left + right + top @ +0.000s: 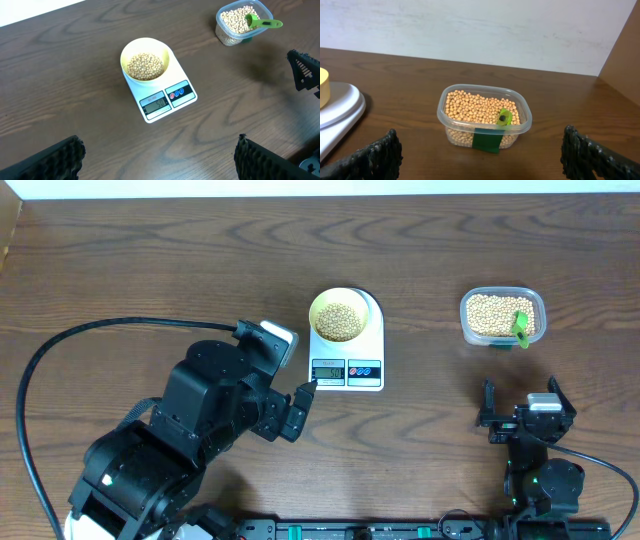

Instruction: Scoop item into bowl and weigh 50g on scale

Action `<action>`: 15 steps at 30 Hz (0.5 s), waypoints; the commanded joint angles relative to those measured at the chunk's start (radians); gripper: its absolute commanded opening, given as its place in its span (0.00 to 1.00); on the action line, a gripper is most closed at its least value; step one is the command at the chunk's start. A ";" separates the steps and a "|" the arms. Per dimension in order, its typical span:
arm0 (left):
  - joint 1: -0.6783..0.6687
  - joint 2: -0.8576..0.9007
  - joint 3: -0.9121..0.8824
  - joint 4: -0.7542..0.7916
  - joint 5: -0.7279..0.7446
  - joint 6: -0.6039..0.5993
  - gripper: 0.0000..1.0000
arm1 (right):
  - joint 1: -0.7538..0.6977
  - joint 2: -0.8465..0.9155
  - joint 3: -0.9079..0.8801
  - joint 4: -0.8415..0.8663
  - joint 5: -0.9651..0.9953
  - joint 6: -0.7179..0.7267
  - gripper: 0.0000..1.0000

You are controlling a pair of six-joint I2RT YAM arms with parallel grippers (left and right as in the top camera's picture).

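Left fingers (50, 160) and right fingers (372, 157) spread apart, empty, partly cropped. Scale (161, 97) digits readable; beans (145, 66) hide the bowl (126, 57) floor, toward the surface's (150, 270) far edge.

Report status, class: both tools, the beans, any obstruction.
Left tool open, right tool open, both empty. Beans in bowl on scale; green scoop rests in tub. Nothing in the way.
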 commanded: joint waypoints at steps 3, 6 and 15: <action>0.003 -0.002 0.011 0.001 -0.002 -0.001 0.98 | -0.005 -0.008 -0.002 -0.007 -0.013 0.098 0.99; 0.003 -0.002 0.011 0.001 -0.002 -0.001 0.98 | -0.005 -0.008 -0.002 -0.007 -0.013 0.113 0.99; 0.003 -0.002 0.011 0.001 -0.003 -0.001 0.98 | -0.005 -0.008 -0.002 -0.005 -0.013 0.113 0.99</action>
